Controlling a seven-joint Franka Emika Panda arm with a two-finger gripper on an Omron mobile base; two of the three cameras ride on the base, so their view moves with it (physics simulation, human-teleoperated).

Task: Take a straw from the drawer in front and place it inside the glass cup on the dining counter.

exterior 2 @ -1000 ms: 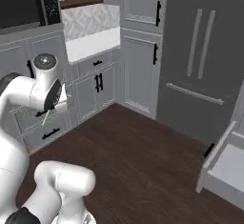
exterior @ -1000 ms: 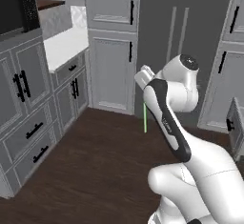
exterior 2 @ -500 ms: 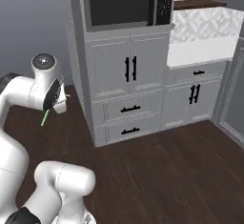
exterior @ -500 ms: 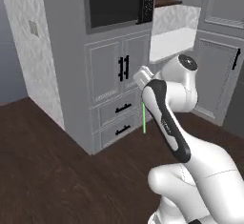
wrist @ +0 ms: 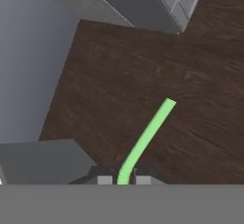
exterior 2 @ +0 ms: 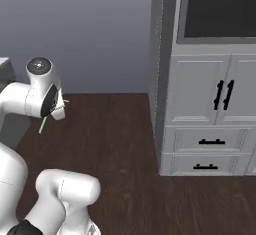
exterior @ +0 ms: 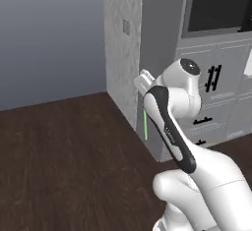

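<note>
Item 1, the straw: you have a very thin, slightly bent, light-green stick, plain and matte. In the left base view it hangs just right of centre, pointing down below the claw, in front of the grey wall corner. In the right base view a short green end slants down to the left at the left edge of the frame, below the hand. In the hand view the straw runs from the bottom centre up to the right as a flat green strip, its free end squared off, over the floor.

Item 2, the claw: clenched on the straw's lower end at the bottom centre of the hand view; the two grey fingertips sit tight on either side of it.

Item 3, the floor: dark brown wood planks with visible grain, filling the lower half of both base views.

Item 4, tall grey cabinet: right side of the right base view, panelled doors with two vertical black handles, a dark recessed panel above, and two drawers with short black bar handles below. The left base view gives you its patterned grey side wall with a small switch plate, which the right base view does not resolve.

Item 5, plain blue-grey wall: upper left of both base views, smooth and unmarked.
</note>
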